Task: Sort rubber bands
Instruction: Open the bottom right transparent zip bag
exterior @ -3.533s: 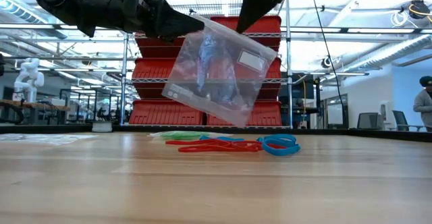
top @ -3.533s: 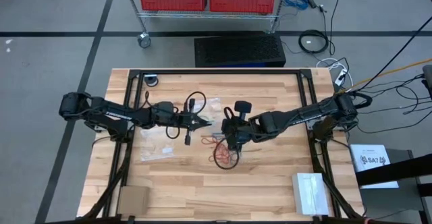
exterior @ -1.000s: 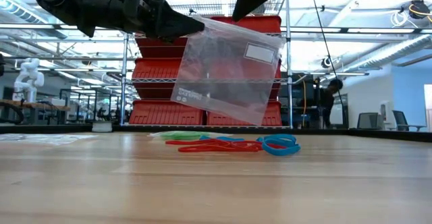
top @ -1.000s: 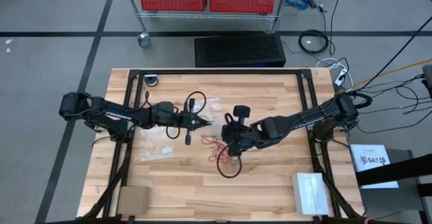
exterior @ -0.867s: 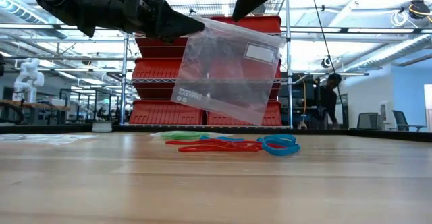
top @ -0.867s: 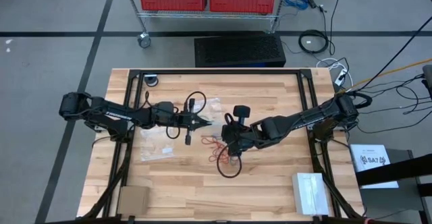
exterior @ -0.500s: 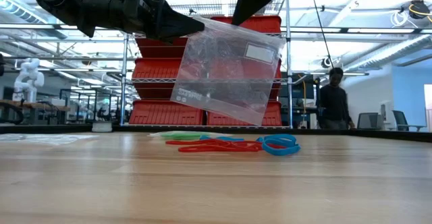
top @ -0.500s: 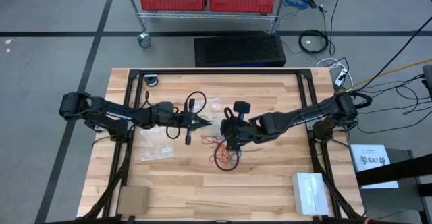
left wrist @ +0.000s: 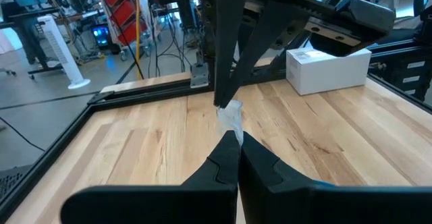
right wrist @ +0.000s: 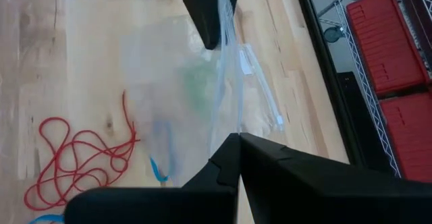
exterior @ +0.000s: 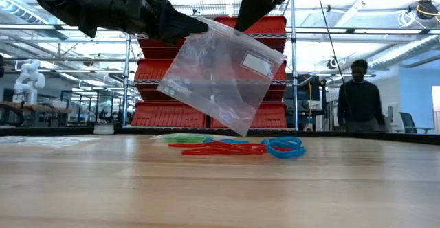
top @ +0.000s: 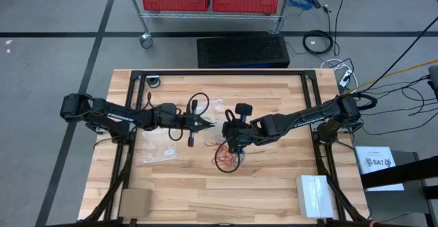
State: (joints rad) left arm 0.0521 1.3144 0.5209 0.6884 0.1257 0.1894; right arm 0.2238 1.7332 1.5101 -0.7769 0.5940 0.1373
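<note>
Rubber bands (exterior: 234, 146), thin coloured loops, glossy clear bag (exterior: 223, 73) above

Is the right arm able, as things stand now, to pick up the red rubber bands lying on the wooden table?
Probably not yet. The right gripper is shut on the clear plastic zip bag, held up together with the left gripper. The red rubber bands lie uncovered just below, but it would have to release the bag first.

The clear bag (exterior: 218, 82) has tilted, its lower corner swung left, and a person (exterior: 359, 96) has walked closer.
</note>
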